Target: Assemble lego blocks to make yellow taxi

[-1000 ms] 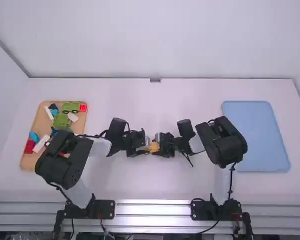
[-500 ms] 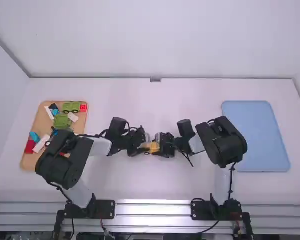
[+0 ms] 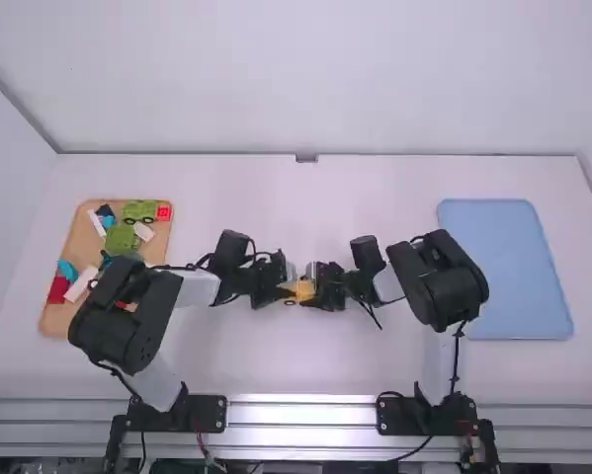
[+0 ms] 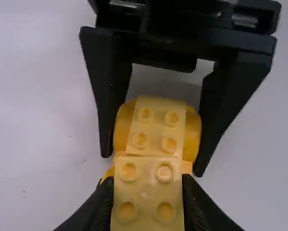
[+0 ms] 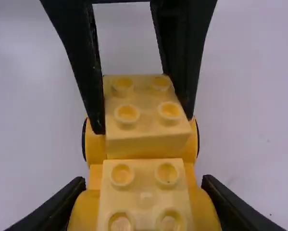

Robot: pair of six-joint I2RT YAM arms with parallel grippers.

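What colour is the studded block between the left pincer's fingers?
Pale yellow. The block shows best in the left wrist view.

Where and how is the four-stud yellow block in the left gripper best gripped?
Probably best to pinch the block across its flat, parallel sides, coming from the left, as the left gripper does, leaving its studs free on top.

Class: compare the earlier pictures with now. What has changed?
The left gripper has closed further since the first picture, and a wheel now shows on the near side of the yellow vehicle. The right gripper, wooden tray and blue tray look unchanged.
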